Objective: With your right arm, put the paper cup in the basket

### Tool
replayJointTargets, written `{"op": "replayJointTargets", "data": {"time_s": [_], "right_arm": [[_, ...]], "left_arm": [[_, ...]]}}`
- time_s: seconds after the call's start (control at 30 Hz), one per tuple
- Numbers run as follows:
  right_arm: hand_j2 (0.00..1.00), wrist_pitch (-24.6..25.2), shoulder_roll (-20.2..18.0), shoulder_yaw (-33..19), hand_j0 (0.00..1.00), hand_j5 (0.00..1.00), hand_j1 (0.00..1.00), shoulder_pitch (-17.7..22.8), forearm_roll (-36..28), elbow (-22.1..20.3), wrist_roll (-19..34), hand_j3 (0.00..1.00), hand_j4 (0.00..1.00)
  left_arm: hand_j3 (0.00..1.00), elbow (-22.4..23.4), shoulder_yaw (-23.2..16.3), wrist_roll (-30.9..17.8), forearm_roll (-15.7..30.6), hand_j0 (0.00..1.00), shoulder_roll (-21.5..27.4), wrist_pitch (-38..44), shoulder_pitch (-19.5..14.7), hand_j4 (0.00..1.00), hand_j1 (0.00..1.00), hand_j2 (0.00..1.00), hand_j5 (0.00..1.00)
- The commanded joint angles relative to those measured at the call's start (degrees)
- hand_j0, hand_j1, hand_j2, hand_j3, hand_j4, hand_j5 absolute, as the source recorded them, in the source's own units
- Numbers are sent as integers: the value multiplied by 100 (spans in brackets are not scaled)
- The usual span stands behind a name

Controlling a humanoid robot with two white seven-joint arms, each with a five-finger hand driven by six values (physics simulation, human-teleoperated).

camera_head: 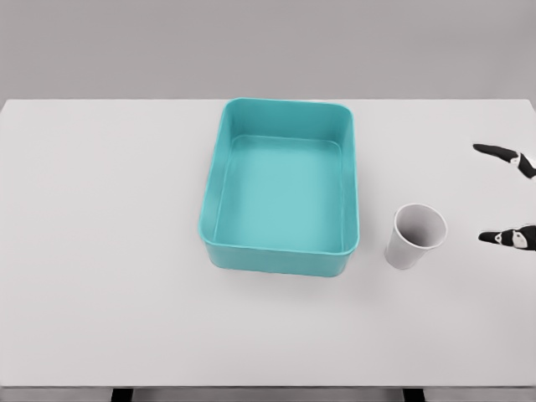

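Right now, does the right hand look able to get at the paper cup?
Probably yes. The right hand shows only fingertips at the picture's right edge, spread and empty, and bare table separates them from the upright paper cup. The basket sits on the cup's far side.

Simulated test scene: bare white table (100, 251), grey backdrop.

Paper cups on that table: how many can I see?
1. The single paper cup stands upright on the white table, just right of the teal basket, which holds nothing. Nothing hides another.
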Motion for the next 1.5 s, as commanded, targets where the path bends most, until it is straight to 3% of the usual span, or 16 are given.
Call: {"op": "replayJointTargets", "data": {"time_s": [0.0, 0.1, 0.2, 0.43, 0.57, 0.63, 0.87, 0.93, 1.47], "right_arm": [[100, 5, 209, -39, 100, 100, 100, 9, -219, 9, 1, 100, 100], [100, 5, 586, 13, 100, 100, 100, 132, -395, 26, 1, 100, 100], [100, 14, 683, 92, 100, 100, 100, 448, -773, 140, 1, 100, 100], [100, 110, 982, 453, 100, 100, 100, 466, -773, 685, 1, 100, 100], [100, 303, 982, 804, 100, 100, 100, 369, -746, 1239, 1, 100, 100], [100, 585, 982, 822, 100, 100, 100, 264, -747, 1310, 1, 100, 100], [100, 813, 1009, 1226, 100, 100, 100, -210, -764, 1670, 1, 100, 100], [100, 822, 1219, 1288, 100, 100, 100, -395, -764, 1863, 1, 100, 100], [100, 831, 1237, 1332, 100, 100, 100, -404, -764, 1793, 1, 100, 100]], "left_arm": [[100, 0, 0, -1, -2, 100, 0, 0, 0, 100, 100, 100, 100], [100, 0, 0, -1, -2, 100, 0, 0, 0, 100, 100, 100, 100], [100, 0, 0, -1, -2, 100, 0, 0, 0, 100, 100, 100, 100], [100, 0, 0, -1, -2, 100, 0, 0, 0, 100, 100, 100, 100], [100, 0, 0, -1, -2, 100, 0, 0, 0, 100, 100, 100, 100], [100, 0, 0, -1, 7, 100, 0, 0, 0, 100, 100, 100, 100], [100, 0, 0, -1, -2, 100, 0, 0, 0, 100, 100, 100, 100], [100, 0, 0, -1, -2, 100, 0, 0, 0, 100, 100, 100, 100], [100, 0, 0, -1, 7, 100, 0, 0, 0, 100, 100, 100, 100]]}}
